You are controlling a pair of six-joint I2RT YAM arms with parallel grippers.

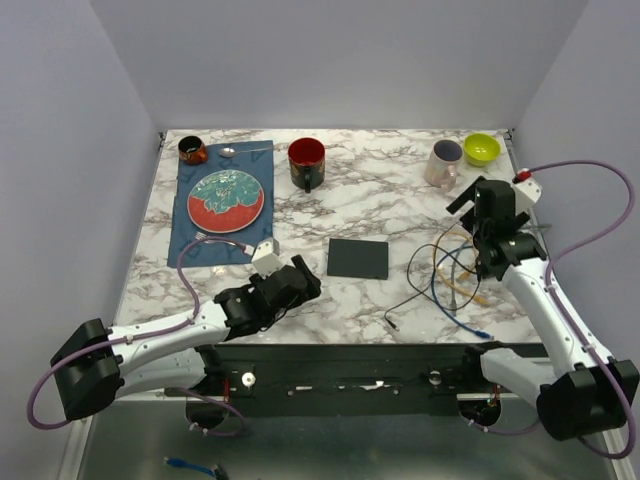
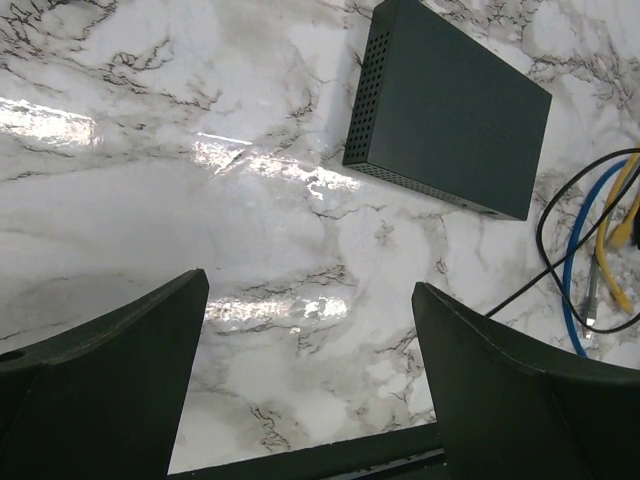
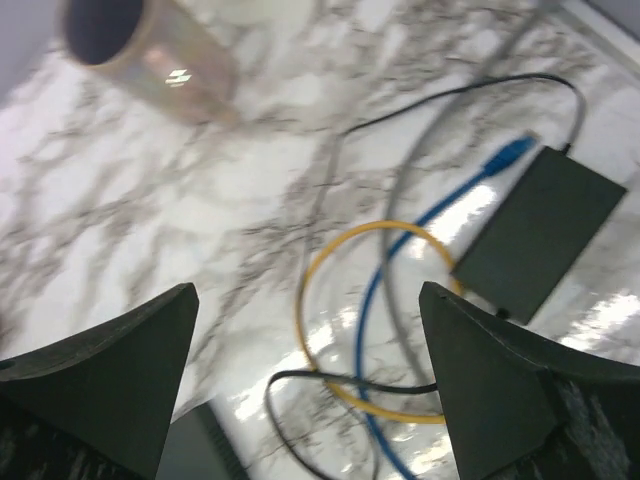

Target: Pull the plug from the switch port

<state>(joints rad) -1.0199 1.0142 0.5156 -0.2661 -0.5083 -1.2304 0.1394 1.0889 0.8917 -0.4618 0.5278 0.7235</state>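
A dark flat switch box (image 1: 357, 258) lies mid-table; it also shows in the left wrist view (image 2: 445, 110). No plug shows in its visible sides. Loose yellow, blue, black and grey cables (image 1: 455, 275) tangle to its right. In the right wrist view a second dark box (image 3: 537, 232) lies with a blue plug (image 3: 510, 152) and a black cable (image 3: 470, 85) at its far edge; I cannot tell whether either is plugged in. My left gripper (image 1: 308, 278) (image 2: 310, 290) is open and empty, left of the switch. My right gripper (image 1: 468, 203) (image 3: 308, 300) is open and empty above the cables.
A pink mug (image 1: 443, 162) (image 3: 150, 50) and a green bowl (image 1: 481, 149) stand at the back right. A red mug (image 1: 306, 163) is at the back middle. A blue mat (image 1: 190, 235) with a plate (image 1: 226, 200), a spoon and a small dark cup (image 1: 192, 150) lies at the left.
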